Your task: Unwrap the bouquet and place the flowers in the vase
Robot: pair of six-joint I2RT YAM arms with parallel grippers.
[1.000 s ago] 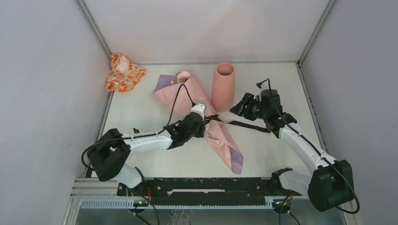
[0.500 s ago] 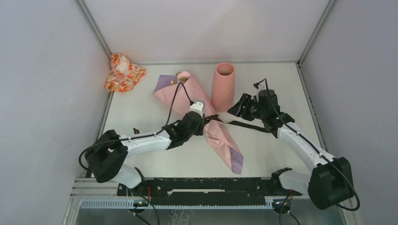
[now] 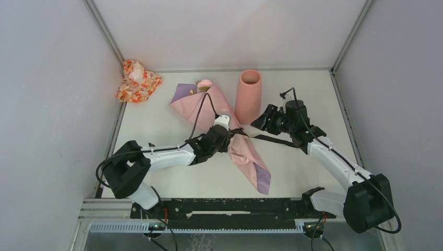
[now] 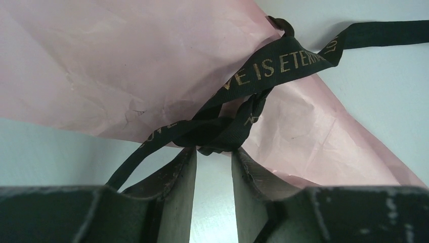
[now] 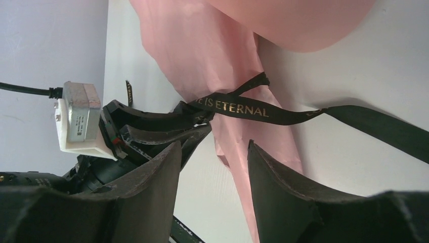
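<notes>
Bouquet (image 3: 249, 159): lies flat mid-table, wide end toward the back wall, narrow tip toward the arms; still wrapped.
Flowers (image 3: 203, 84): only one pink head and a bit of leaf show at the wide end; stems hidden in the paper.
Handling: paper looks light, crinkly and easily torn. The roses inside are likely fragile, so do not squeeze the cone.
Ribbon (image 3: 271, 140): black, flat and limp, lettered in gold, tied round the waist; one long tail trails right across the table (image 3: 313, 89).
Hold point: the knot (image 4: 217, 132) or the loose tail, not the paper.
Left gripper (image 4: 213, 152): jaws parted with bare table showing between them, tips right at the knot, nothing pinched.
Right gripper (image 5: 215, 147): jaws apart and empty, aimed at the waist from the right, with the tail passing beyond its tips.
Vase (image 3: 248, 97): upright, just behind the bouquet's waist, empty as far as its mouth shows.
Cloth bundle (image 3: 137, 81): back-left corner, well apart.
Change: left elbow has edged slightly toward the bouquet and the right wrist has crept slightly left. Bouquet, ribbon tail and vase have not shifted.
</notes>
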